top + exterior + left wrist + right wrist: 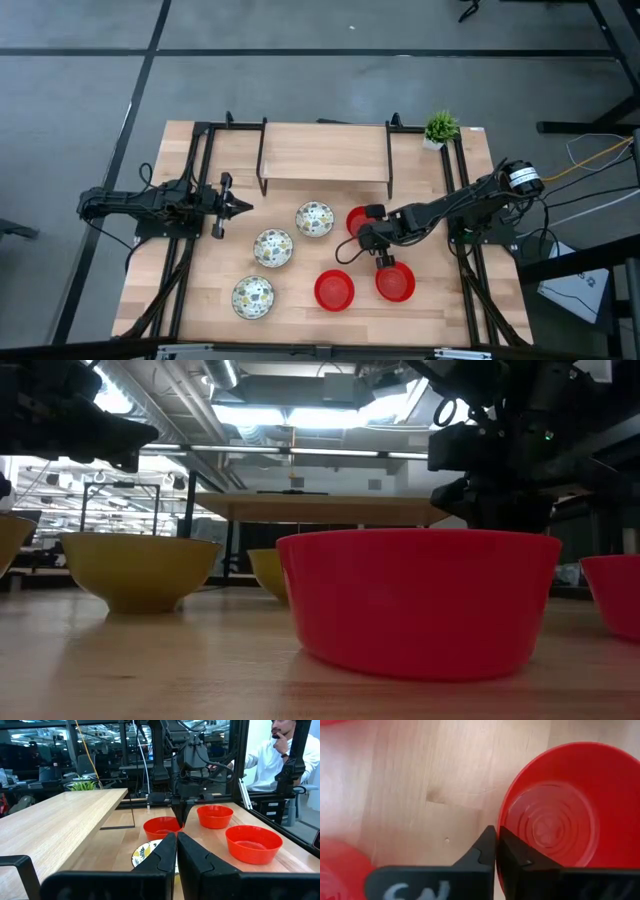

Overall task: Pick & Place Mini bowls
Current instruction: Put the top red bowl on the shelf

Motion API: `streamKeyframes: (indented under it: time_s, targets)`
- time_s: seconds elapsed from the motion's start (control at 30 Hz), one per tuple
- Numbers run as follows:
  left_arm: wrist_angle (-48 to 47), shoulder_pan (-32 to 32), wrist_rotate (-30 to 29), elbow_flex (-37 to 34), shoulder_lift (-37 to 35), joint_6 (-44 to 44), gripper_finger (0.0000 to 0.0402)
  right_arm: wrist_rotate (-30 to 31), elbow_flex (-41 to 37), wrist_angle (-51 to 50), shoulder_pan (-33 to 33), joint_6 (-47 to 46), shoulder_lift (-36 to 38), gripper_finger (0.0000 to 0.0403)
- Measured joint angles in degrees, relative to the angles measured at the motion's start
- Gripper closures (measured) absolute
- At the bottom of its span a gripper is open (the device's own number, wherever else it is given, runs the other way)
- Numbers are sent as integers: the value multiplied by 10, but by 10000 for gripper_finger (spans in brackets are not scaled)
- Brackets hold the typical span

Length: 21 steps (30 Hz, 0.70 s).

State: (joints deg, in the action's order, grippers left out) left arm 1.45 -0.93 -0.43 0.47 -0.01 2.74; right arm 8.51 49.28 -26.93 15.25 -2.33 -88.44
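Note:
Three red mini bowls stand on the table: one at centre (358, 220), two nearer the near edge (334, 289) (395, 282). Three cream speckled bowls (314, 219) (273, 248) (253, 297) sit to their left. My right gripper (496, 831) points down, shut, at the near rim of the centre red bowl (555, 815); the left wrist view shows it (180, 815) beside that bowl (161, 826). My left gripper (240, 208) waits shut at the table's left, level, above the table (177, 836). My right gripper has its shut fingertips at the centre red bowl's near rim (502, 815), coming from above and pointing down. I cannot tell whether they touch the rim or hover just over it. The bowl stands flat on the table.
A raised wooden shelf on a dark frame (325, 152) spans the far side of the table. A small green potted plant (440, 128) stands at the far right corner. A person sits beyond the table's right side (280, 755). Bare wood lies between the bowls and the near edge.

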Motion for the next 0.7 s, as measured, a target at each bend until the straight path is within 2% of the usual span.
streamKeyframes:
  time_s: [0.37, 0.7]
  targets:
    - [0, 0, 0, 0, 0, 0, 393, -9, 2, 9, 0, 9, 19, 394]
    - [0, 0, 0, 0, 0, 0, 392, -39, 83, -29, 0, 13, 30, 397]
